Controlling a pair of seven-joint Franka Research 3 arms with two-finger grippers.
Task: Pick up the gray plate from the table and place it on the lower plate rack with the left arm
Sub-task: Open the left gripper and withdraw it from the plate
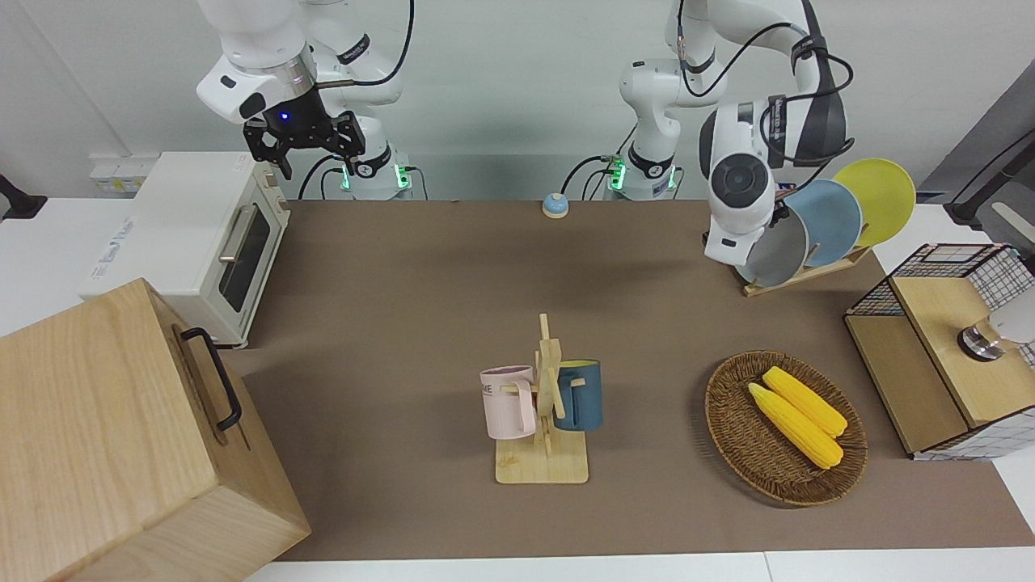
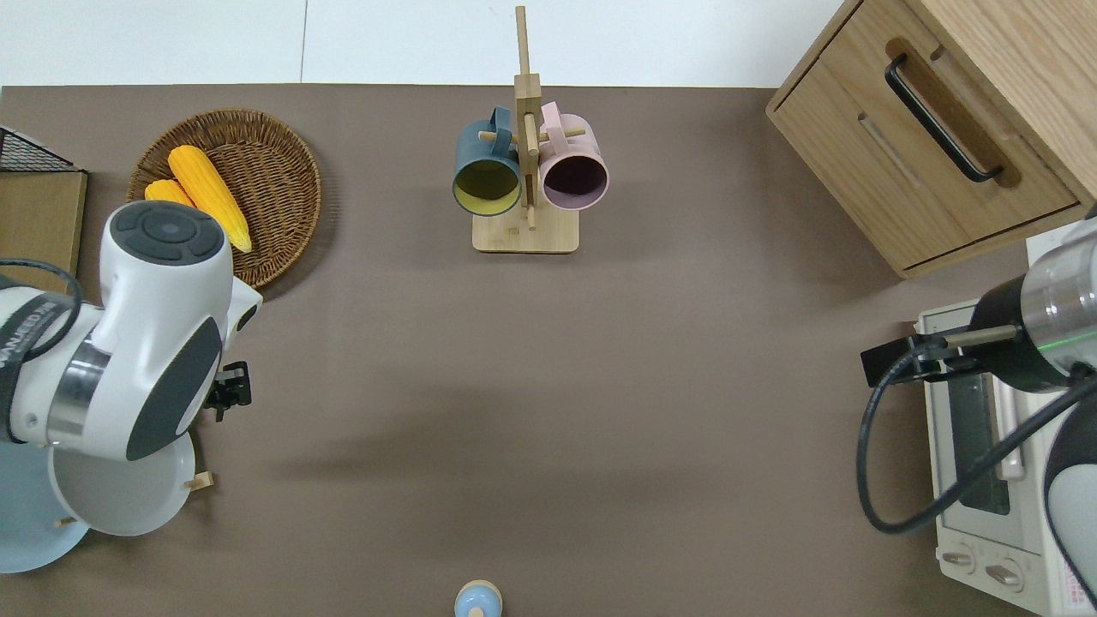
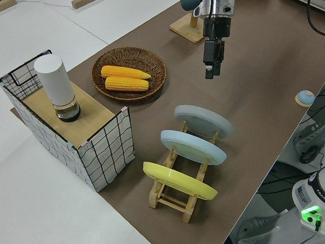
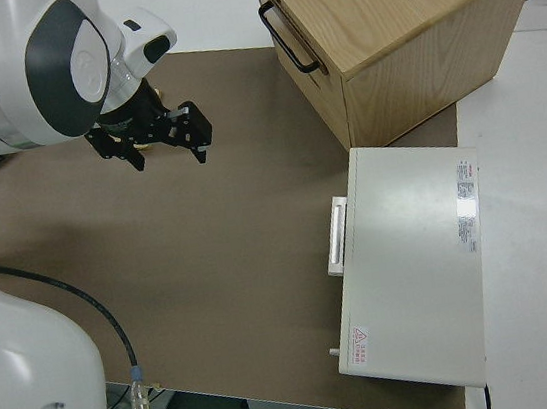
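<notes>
The gray plate (image 1: 778, 252) stands tilted in the end slot of the lower plate rack (image 1: 800, 275), farthest from the yellow plate (image 1: 877, 198). It also shows in the overhead view (image 2: 120, 497) and the left side view (image 3: 203, 121), with the rack (image 3: 168, 197) under it. My left gripper (image 3: 210, 73) hangs empty in the air, clear of the plate. In the overhead view the left gripper (image 2: 230, 396) is over bare table (image 2: 548, 386) beside the rack, between it and the basket. My right arm is parked, its gripper (image 1: 319, 166) open.
A sky-blue plate (image 3: 192, 146) stands between the gray and yellow plates. A wicker basket (image 1: 728, 428) holds two corn cobs. A mug stand (image 1: 543, 465), a wire-sided box (image 1: 938, 404), a toaster oven (image 1: 202, 242) and a wooden cabinet (image 1: 121, 453) stand around.
</notes>
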